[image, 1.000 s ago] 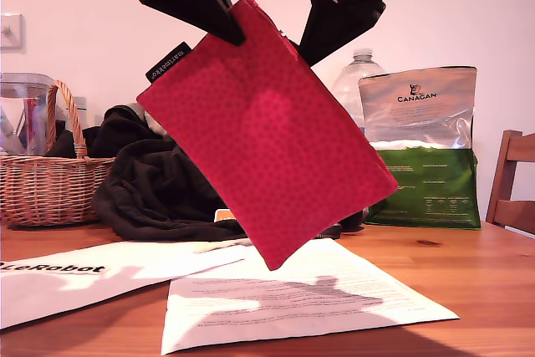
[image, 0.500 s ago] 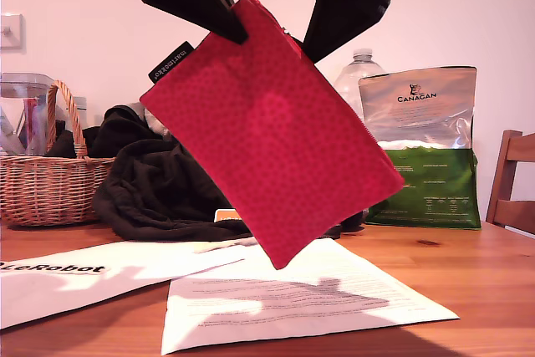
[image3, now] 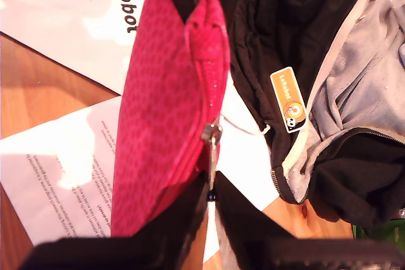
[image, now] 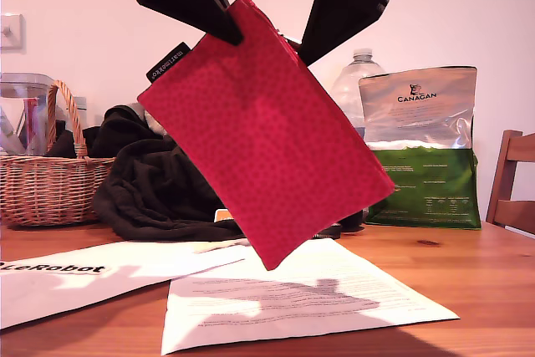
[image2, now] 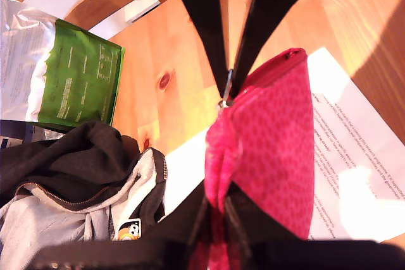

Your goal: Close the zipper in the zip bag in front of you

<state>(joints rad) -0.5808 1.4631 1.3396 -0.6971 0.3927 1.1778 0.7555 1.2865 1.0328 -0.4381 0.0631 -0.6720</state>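
Wooden table (image: 493, 290) below; zip bag (image: 263, 135) hanging tilted from both pincers

Strong warm light falls from about 1 o'clock in the exterior view, throwing hard-edged shadows onto the papers (image: 292, 298) and table (image: 493, 282) toward 7 o'clock. The wall (image: 67, 14) is evenly bright, slightly washed out. The pouch (image: 263, 131) is saturated, with a soft darker patch across its middle. The silver bag (image: 418, 110) shows mild glare. In both wrist views the papers (image2: 354, 162) (image3: 63, 156) blow out to white in patches, and the nearest black gripper parts are blurred and featureless. Distant objects stay reasonably sharp.
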